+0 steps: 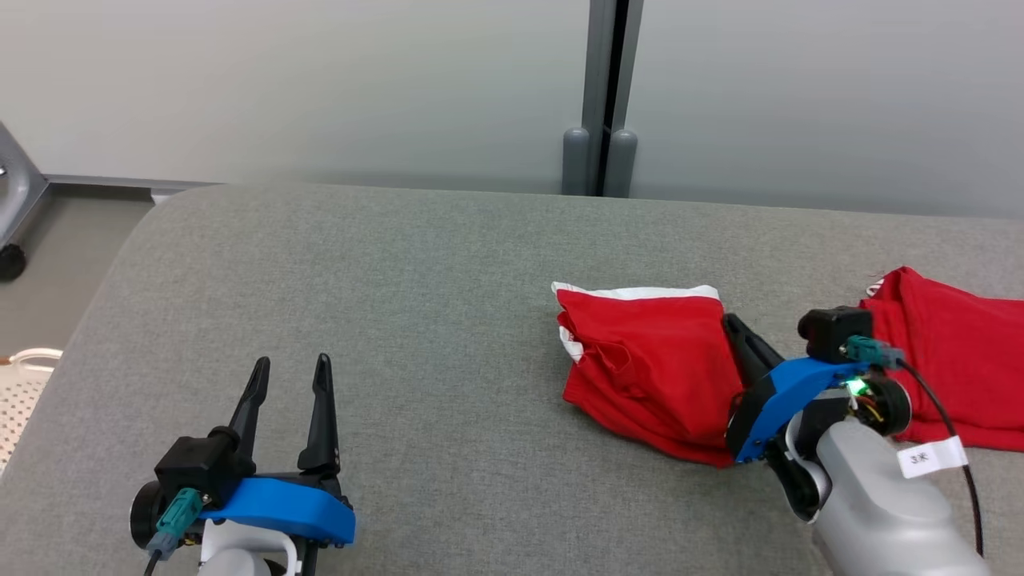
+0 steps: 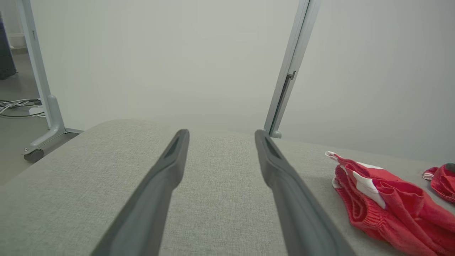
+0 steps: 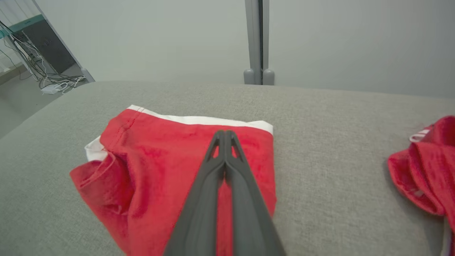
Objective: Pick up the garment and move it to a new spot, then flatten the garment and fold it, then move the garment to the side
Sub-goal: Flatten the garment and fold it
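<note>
Garment (image 1: 648,360), red, white-trimmed, loosely folded

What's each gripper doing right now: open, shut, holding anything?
Left gripper: open, holding nothing.
Right gripper: shut over the folded red garment with white trim; whether it pinches cloth cannot be told.
</note>
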Controlling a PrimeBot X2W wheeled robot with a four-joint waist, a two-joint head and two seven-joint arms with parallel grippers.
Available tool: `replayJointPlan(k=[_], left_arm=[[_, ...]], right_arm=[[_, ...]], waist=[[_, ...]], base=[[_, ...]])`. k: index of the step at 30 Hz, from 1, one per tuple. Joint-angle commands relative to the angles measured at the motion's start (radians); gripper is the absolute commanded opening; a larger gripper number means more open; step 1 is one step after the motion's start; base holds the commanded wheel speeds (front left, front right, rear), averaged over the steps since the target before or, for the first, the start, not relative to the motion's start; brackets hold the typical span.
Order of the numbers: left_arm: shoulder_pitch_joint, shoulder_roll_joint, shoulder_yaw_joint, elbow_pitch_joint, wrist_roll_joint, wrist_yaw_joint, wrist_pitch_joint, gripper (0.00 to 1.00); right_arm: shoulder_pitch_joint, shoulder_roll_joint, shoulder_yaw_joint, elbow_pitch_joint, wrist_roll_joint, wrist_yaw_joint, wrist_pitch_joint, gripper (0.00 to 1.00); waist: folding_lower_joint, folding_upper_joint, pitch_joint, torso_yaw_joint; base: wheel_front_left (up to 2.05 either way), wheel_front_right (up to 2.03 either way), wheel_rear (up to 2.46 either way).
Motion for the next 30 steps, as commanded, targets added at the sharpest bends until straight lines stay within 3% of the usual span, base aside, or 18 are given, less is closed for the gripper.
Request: replayJointPlan(k=[1,8,11,13,17,21,30], left_arm=[[-0.01,-0.003,0.001,0.002,0.008,-0.003,-0.004,1.0],[-0.018,-0.011,0.012,0.017,0.016,-0.01,-0.004,1.0],[-0.019,-0.014,0.018,0.023,0.015,-0.014,-0.004,1.0],[-0.022,-0.016,0.024,0.027,0.018,-0.015,-0.004,1.0],[-0.023,-0.021,0.032,0.027,0.024,-0.015,-0.004,1.0],[-0.019,-0.02,0.044,0.026,0.028,-0.017,-0.004,1.0],[0.003,-0.025,0.06,0.02,0.039,-0.021,-0.004,1.0]], right_arm=[[-0.015,0.014,-0.004,0.027,-0.015,0.0,0.005,0.0],[-0.055,0.105,0.047,0.162,-0.045,0.0,0.064,0.0],[-0.018,0.116,0.129,0.137,-0.022,0.0,0.088,0.0],[0.033,0.124,0.277,0.013,0.055,0.0,0.115,0.0],[0.053,0.115,0.414,-0.087,0.155,0.0,0.095,0.0],[0.031,0.087,0.467,-0.131,0.216,0.0,0.018,0.0],[0.001,-0.028,0.424,-0.22,0.241,0.0,-0.049,0.0]], waist=[[0.0,0.0,0.006,0.01],[0.0,0.0,0.019,0.054],[0.0,0.0,0.023,0.062],[0.0,0.0,0.025,0.062],[0.0,0.0,0.024,0.044],[0.0,0.0,0.016,0.019],[0.0,0.0,-0.014,-0.04]], base=[[0.0,0.0,0.0],[0.0,0.0,0.0],[0.0,0.0,0.0],[0.0,0.0,0.0],[0.0,0.0,0.0],[0.0,0.0,0.0],[0.0,0.0,0.0]])
